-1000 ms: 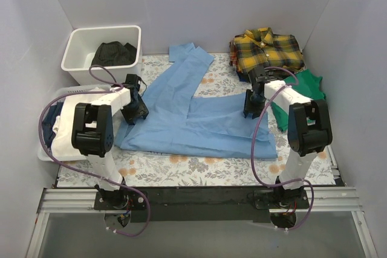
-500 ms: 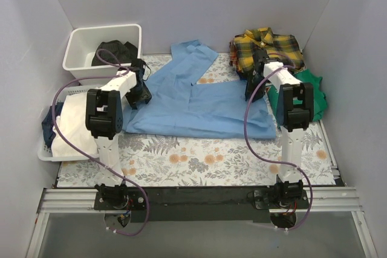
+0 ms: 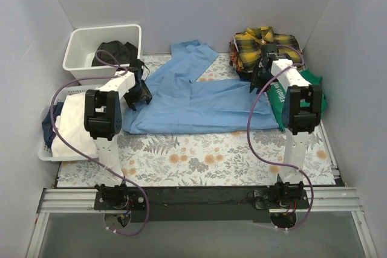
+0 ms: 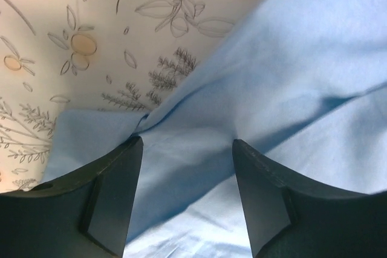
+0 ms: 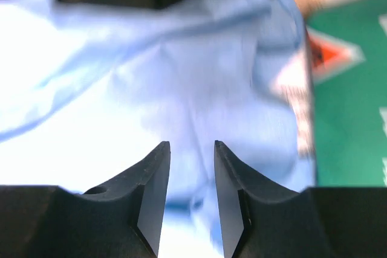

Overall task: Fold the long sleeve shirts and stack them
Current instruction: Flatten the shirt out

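From above, the left pincer (image 3: 143, 92) rests on the left edge of the blue shirt (image 3: 199, 98). The shirt lies spread between the two pincers on the flowered table cover (image 3: 199, 158), with one part reaching away past them. The right pincer (image 3: 260, 78) sits at the shirt's right edge. Just beyond it lies the plaid shirt (image 3: 266, 46), a folded yellow-and-black bundle with its collar up. On its outer side a green T-shirt (image 3: 315, 92) lies partly under that arm. Beyond the left pincer stands a white plastic tub (image 3: 100, 40) holding a crumpled black garment (image 3: 115, 51). To the outer side of that arm sits a white basket (image 3: 43, 149) of white and dark cloth. From this height we cannot tell how either pair of jaws stands.

In the left wrist view, the black fingers (image 4: 115, 191) stand partly apart. Smooth blue cloth fills the gap and runs on ahead, with a crease gathering at the left fingertip. Ahead and to the left we see the leaf-and-flower print of the cover. The jaws do not pinch the cloth.

In the right wrist view, which is blurred, the fingers (image 5: 151, 191) are nearly together. Soft, rumpled blue cloth shows beyond the narrow slit, and the pincer is not clamped on the shirt. The green T-shirt lies to the right.
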Tool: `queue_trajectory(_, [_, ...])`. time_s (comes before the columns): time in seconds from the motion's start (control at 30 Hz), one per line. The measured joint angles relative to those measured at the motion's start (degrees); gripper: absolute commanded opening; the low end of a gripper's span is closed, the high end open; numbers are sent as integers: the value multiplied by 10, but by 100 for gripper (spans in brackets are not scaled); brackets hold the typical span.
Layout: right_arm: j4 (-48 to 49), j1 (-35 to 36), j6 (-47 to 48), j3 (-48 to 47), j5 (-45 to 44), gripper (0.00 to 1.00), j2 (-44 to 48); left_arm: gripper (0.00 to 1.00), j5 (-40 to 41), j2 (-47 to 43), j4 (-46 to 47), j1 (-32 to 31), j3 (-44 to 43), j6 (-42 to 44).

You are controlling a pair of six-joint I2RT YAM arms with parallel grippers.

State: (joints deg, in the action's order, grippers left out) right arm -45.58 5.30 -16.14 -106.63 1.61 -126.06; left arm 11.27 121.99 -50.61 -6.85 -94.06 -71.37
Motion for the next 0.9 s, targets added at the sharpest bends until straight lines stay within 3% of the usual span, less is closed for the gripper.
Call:
queue_trajectory(0.2, [28, 0, 0, 86, -2, 45, 121, 65, -28, -95, 82, 2, 104, 28])
queue_trajectory(0.37, [49, 1, 1, 100, -4, 45, 148, 65, -58, -151, 132, 2, 131, 37])
queue_trajectory(0.8, [55, 3, 5, 156, -16, 45, 171, 51, -81, -169, 165, 2, 234, 30])
queue_trajectory(0.9, [56, 3, 5, 163, -24, 45, 175, 43, -82, -179, 163, 2, 245, 29])
